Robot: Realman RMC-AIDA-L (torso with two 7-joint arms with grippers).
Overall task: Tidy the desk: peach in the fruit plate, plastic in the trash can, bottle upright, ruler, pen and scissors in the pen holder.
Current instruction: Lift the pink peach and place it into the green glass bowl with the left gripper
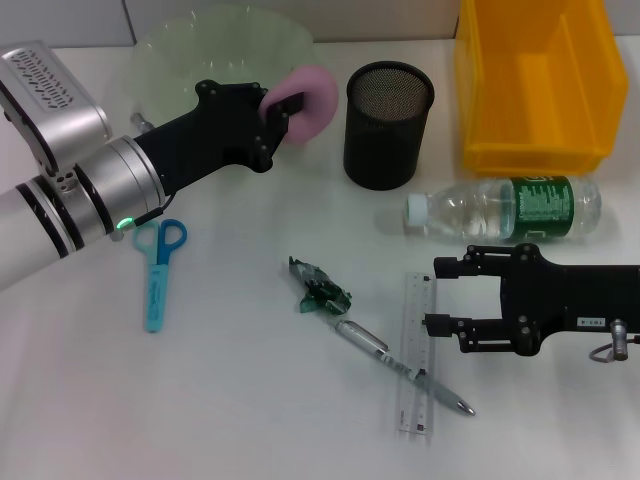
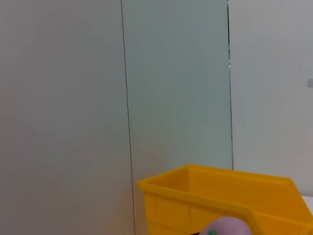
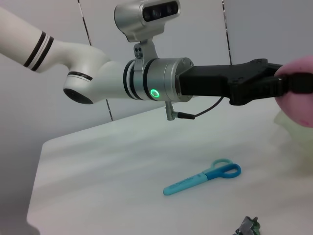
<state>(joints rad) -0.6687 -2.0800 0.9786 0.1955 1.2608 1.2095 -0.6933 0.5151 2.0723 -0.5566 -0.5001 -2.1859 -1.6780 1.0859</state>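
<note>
My left gripper (image 1: 285, 108) is shut on the pink peach (image 1: 312, 98) and holds it in the air by the near right rim of the pale green fruit plate (image 1: 180, 45). The peach also shows in the left wrist view (image 2: 226, 227) and the right wrist view (image 3: 303, 88). My right gripper (image 1: 436, 295) is open, low over the table just right of the clear ruler (image 1: 415, 355) and below the lying bottle (image 1: 505, 208). A pen (image 1: 400, 365) lies across the ruler. Crumpled plastic (image 1: 320, 290) lies mid-table. Blue scissors (image 1: 160, 268) lie at the left, also in the right wrist view (image 3: 203, 177).
A black mesh pen holder (image 1: 388, 125) stands behind the middle of the table. A yellow bin (image 1: 535, 85) stands at the back right, also in the left wrist view (image 2: 215, 203).
</note>
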